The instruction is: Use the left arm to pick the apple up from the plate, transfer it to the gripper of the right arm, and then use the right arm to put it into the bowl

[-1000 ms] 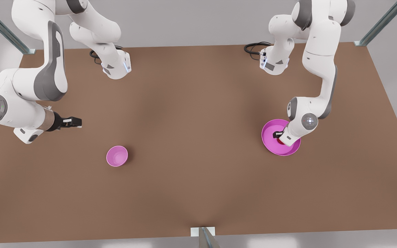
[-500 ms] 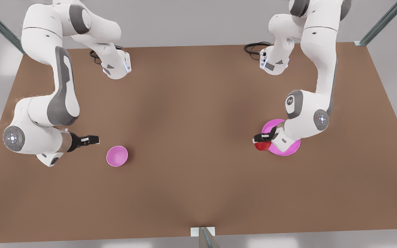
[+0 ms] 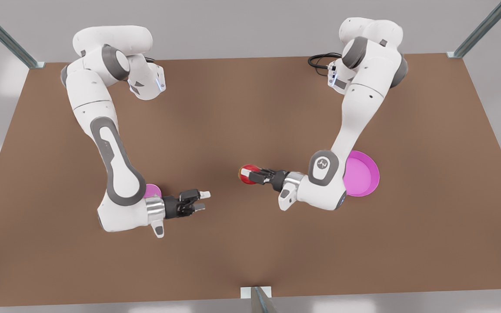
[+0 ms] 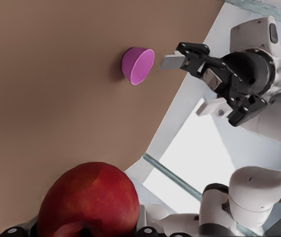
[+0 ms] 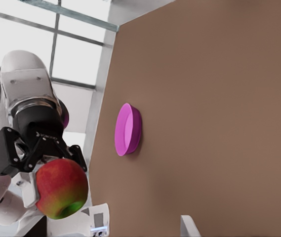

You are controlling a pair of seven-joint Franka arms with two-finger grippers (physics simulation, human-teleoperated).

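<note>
- Gripping the red apple [image 3: 247,174] between its fingers, the left gripper [image 3: 257,176] is holding the fruit out sideways above the brown table [image 3: 250,243], on the front view's right half.
- Seen from the left wrist view, the apple [image 4: 88,200] is sitting right at the gripper's fingertips, with the table behind it.
- The pink plate [image 3: 363,174] is lying on the table behind the left gripper, partly covered by that arm's elbow, well apart from the apple; from the right wrist view the plate [image 5: 128,129] is showing edge-on beyond the fruit.
- The right gripper [image 3: 202,201] is facing the left one across a bare stretch of table, its fingers spread apart and holding nothing.
- From the left wrist view, the right gripper [image 4: 195,84] is pointing back toward the apple with a clear gap between its two pale fingertips [image 4: 170,61].
- The apple is hanging between the two grippers, near the right one but not touching it; in the right wrist view the apple [image 5: 61,188] is showing red with a green patch underneath, clamped by the left gripper [image 5: 51,165].
- The pink bowl [image 3: 152,190] is sitting on the table just behind the right gripper's wrist, mostly hidden by that arm in the front view; the bowl [image 4: 138,65] is appearing whole in the left wrist view, beside the right gripper.
</note>
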